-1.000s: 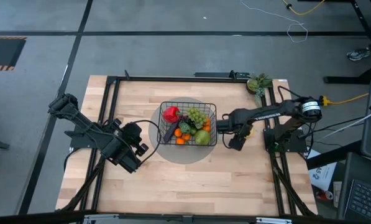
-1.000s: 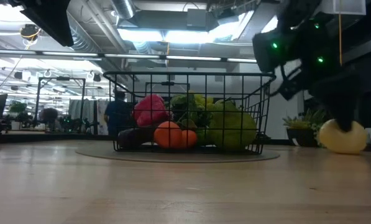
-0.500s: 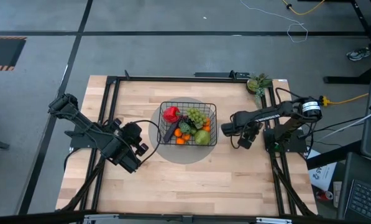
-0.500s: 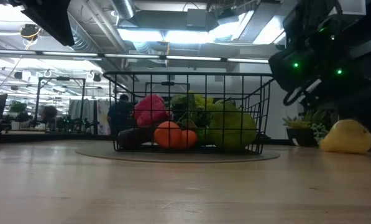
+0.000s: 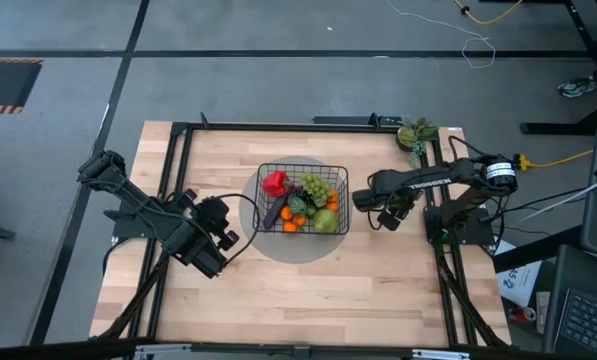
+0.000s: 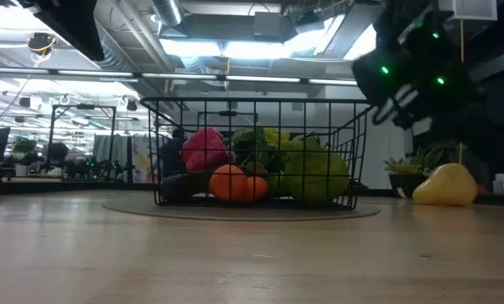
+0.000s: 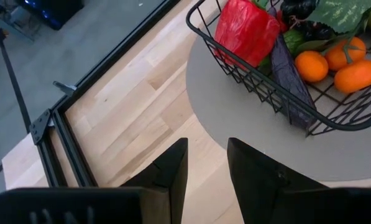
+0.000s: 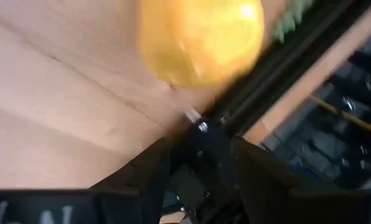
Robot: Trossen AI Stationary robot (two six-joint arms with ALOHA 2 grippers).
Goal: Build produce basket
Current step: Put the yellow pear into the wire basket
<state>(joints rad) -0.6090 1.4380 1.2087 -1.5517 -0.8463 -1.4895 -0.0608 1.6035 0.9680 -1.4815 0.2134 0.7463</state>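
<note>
The black wire basket (image 5: 261,170) stands on a grey round mat (image 5: 253,238) at the table's middle. It holds a red pepper (image 5: 275,183), green grapes (image 5: 319,185), oranges (image 5: 291,226), a green apple (image 5: 325,220) and an eggplant (image 7: 289,68). The yellow pear (image 6: 444,186) rests on the table right of the basket. My right gripper (image 8: 201,165) is open just above it, and the pear (image 8: 201,37) lies ahead of its fingertips, apart from them. My left gripper (image 7: 207,168) is open and empty left of the basket.
A small potted plant (image 5: 415,133) stands at the far right corner, close behind the right arm. Black frame rails (image 5: 178,150) run along the table's edges. Bare wood lies in front of the basket toward the near edge.
My right gripper has come up off the pear's top and shifted a little toward the far edge. The pear has tipped onto its side, rolled on the table, and now sits nearer the basket.
</note>
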